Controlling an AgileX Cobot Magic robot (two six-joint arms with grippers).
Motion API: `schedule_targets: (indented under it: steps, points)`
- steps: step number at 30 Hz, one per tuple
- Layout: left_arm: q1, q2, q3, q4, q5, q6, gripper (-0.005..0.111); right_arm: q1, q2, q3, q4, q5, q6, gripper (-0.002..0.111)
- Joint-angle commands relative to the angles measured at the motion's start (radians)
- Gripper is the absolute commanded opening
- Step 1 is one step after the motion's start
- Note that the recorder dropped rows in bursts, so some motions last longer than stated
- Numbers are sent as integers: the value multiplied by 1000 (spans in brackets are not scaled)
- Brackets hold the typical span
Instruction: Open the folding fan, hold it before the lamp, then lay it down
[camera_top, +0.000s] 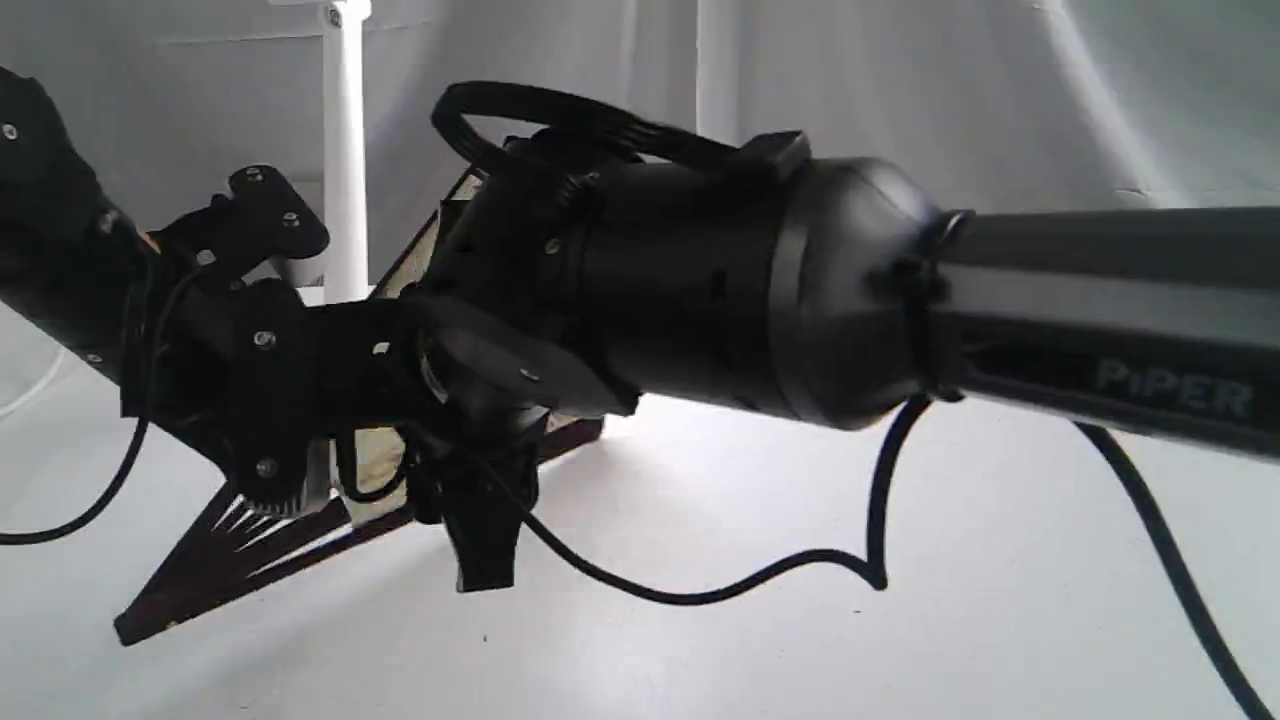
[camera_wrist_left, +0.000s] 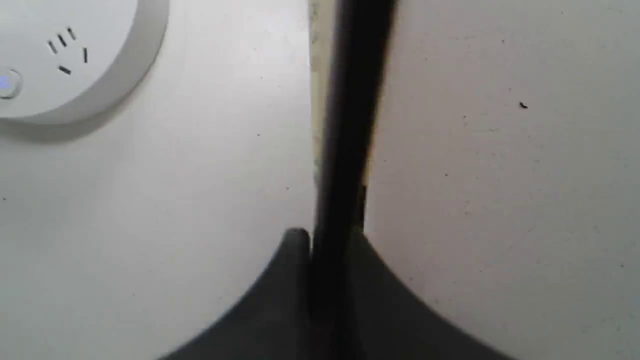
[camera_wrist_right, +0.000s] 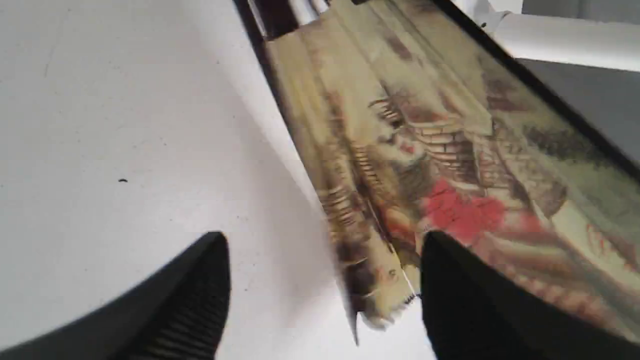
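Observation:
The folding fan (camera_top: 235, 555) stands partly open on edge over the white table, its dark maroon ribs fanning out low on the left and most of its leaf hidden behind the arms. My left gripper (camera_wrist_left: 330, 237) is shut on the fan's dark outer stick (camera_wrist_left: 347, 125). The painted leaf (camera_wrist_right: 440, 150), with houses and red flowers, shows up close in the right wrist view. My right gripper (camera_wrist_right: 325, 270) is open, and the leaf's free edge lies between its fingers, close against one finger (camera_wrist_right: 465, 300). The lamp's white post (camera_top: 345, 150) rises behind the fan, and its round socketed base (camera_wrist_left: 65, 55) sits nearby.
A black cable (camera_top: 750, 580) loops across the white tabletop (camera_top: 700, 650) under my right arm (camera_top: 760, 280), which fills the middle of the exterior view. White cloth (camera_top: 1000, 90) hangs behind. A white cord (camera_top: 30, 395) curves at the far left.

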Motion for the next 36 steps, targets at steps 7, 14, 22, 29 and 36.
schedule_targets:
  steps: [7,14,22,29,36]
  points:
    - [0,-1,-6,-14,-4,-102,0,-2,-89,0,8,71,112,66]
    - [0,-8,-6,-19,-4,-210,0,-25,-159,0,-29,120,314,50]
    - [0,-85,-6,-43,-4,-268,0,-244,-196,0,50,182,597,14]
    - [0,-117,-7,-234,-19,-253,0,-471,-143,141,791,-19,300,6]
    - [0,-108,-6,-299,-21,-346,0,-549,34,277,1601,80,-226,6]
